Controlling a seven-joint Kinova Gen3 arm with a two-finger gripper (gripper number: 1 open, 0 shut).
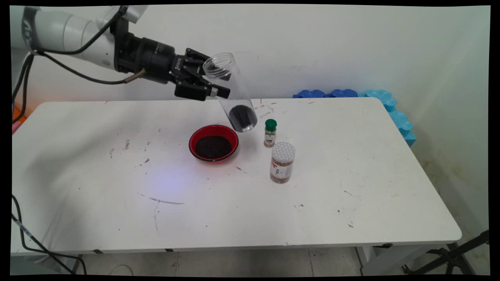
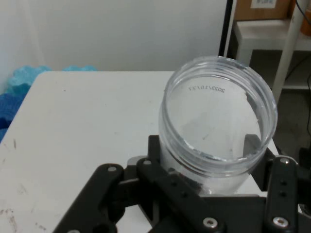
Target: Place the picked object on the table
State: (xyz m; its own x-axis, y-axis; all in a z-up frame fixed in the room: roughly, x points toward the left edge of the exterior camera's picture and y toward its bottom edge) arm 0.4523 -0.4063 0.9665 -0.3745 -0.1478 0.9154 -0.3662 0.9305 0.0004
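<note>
My gripper [image 1: 213, 84] is shut on a clear plastic jar [image 1: 231, 91], gripping it near the open mouth. The jar hangs above the table, tilted with its mouth up and to the left, and dark grains [image 1: 242, 118] lie in its bottom end. In the hand view the jar's open rim [image 2: 217, 114] fills the middle, with the black linkage around it. Below and left of the jar's bottom stands a red bowl [image 1: 213, 143] holding dark grains. The jar's lower end hovers well above the table.
A small spice bottle with a green cap [image 1: 270, 133] stands right of the bowl. A larger spice jar with a white cap [image 1: 282, 162] stands in front of it. Blue foam pieces [image 1: 384, 105] lie along the table's far right edge. Cables hang at left.
</note>
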